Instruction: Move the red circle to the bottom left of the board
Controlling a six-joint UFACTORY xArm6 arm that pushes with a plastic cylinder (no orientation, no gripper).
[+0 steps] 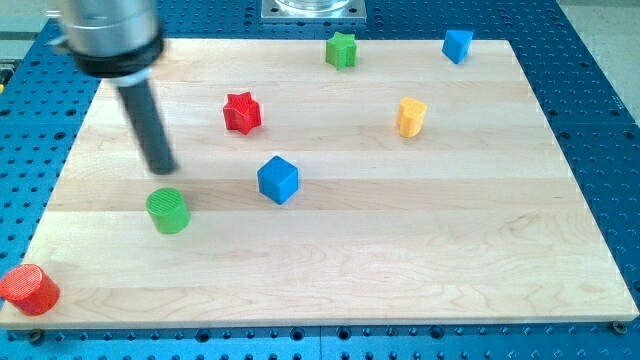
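The red circle (29, 289), a short red cylinder, sits at the board's bottom left corner, partly over the edge of the wooden board (400, 260). My tip (162, 168) is at the view's left, above and to the right of the red circle and well apart from it. The tip is just behind the green circle (168, 210), with a small gap between them. The rod rises up to the left to the arm's grey body.
A red star (241, 112) lies right of the rod. A blue cube (278, 179) is near the middle. A yellow block (411, 116) is at the upper right. A green star (341, 49) and a blue block (457, 44) are along the top edge.
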